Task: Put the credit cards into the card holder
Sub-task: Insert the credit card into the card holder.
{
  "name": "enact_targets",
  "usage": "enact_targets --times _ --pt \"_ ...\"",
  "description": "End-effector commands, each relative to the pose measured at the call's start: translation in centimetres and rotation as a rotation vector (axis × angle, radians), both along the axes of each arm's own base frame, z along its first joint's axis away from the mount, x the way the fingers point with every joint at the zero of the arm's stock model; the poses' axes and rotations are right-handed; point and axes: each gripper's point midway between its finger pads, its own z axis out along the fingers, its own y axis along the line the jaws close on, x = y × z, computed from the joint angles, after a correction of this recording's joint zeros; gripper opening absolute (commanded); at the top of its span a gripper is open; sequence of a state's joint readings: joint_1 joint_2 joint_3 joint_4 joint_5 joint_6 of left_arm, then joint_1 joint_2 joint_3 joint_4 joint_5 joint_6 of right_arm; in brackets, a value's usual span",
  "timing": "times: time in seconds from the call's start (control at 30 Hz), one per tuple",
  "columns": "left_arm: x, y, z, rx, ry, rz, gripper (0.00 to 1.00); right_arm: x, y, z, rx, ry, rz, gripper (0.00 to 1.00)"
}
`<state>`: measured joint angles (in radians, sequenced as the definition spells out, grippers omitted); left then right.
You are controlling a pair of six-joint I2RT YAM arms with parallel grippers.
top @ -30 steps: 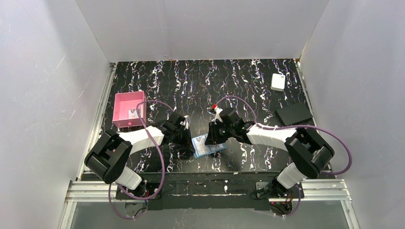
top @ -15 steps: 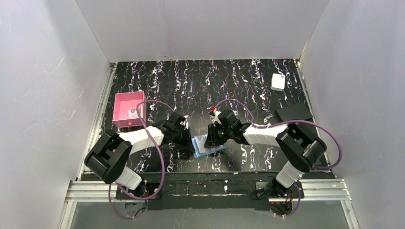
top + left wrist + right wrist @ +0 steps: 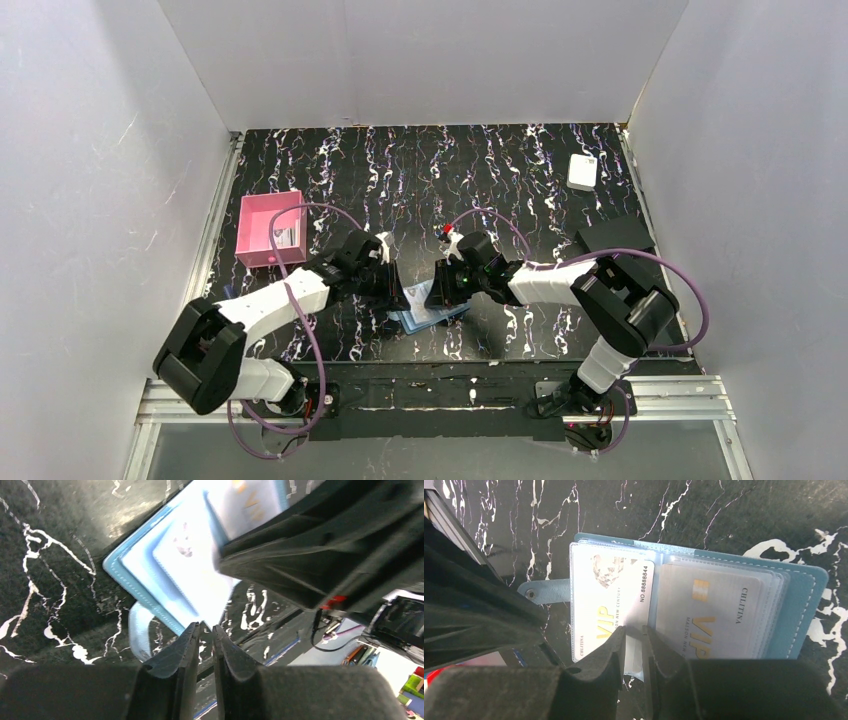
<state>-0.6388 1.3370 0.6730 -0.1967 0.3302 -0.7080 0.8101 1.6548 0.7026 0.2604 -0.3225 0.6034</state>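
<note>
The teal-blue folding card holder lies open on the black white-veined table, with two pale gold-lettered credit cards in its clear sleeves. The right gripper, slightly open, has its tips at the fold, pinching nothing. The left gripper, jaws a slit apart and holding nothing, has its tips at the holder's corner.

The fingers of the left gripper stand a narrow slit apart, empty, with the tips at a corner of the open card holder on the marbled table. The snap tab curls out just left of the fingers. A gold-lettered credit card shows inside, partly covered by the right arm's black housing.
</note>
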Motion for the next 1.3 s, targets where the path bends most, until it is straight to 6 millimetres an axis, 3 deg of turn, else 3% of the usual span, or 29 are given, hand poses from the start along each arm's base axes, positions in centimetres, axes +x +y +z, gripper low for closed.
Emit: enact_targets --times 0.0,0.07,0.23,0.37,0.7,0.93,1.13,1.27 --pt "0.8 -1.0 2.9 -0.060 -0.047 0.011 0.20 -0.8 -0.9 -2.0 -0.051 0.028 -0.001 0.27" --pt "0.9 -1.1 3.0 -0.064 -0.041 0.013 0.22 -0.8 -1.0 -2.0 -0.050 0.027 -0.002 0.27" --pt "0.8 -1.1 2.5 -0.062 -0.017 0.044 0.47 -0.9 -0.9 -1.9 -0.044 0.026 -0.001 0.27" --pt "0.6 -1.2 1.9 -0.075 0.015 0.075 0.59 -0.9 -0.9 -1.8 -0.041 0.027 -0.001 0.26" --pt "1.3 -3.3 0.0 -0.126 0.065 0.065 0.60 -0.9 -0.7 -1.7 -0.027 0.027 0.000 0.26" --pt "1.0 -1.8 -0.1 -0.062 0.043 0.101 0.67 -1.1 -0.8 -1.9 -0.027 0.031 0.002 0.26" --pt "0.7 -0.3 1.1 -0.040 -0.010 0.148 0.69 -1.1 -0.8 -1.9 -0.026 0.031 0.003 0.26" --pt "0.5 -0.3 1.3 -0.049 -0.013 0.147 0.70 -1.2 -0.8 -2.0 -0.026 0.035 0.003 0.26"
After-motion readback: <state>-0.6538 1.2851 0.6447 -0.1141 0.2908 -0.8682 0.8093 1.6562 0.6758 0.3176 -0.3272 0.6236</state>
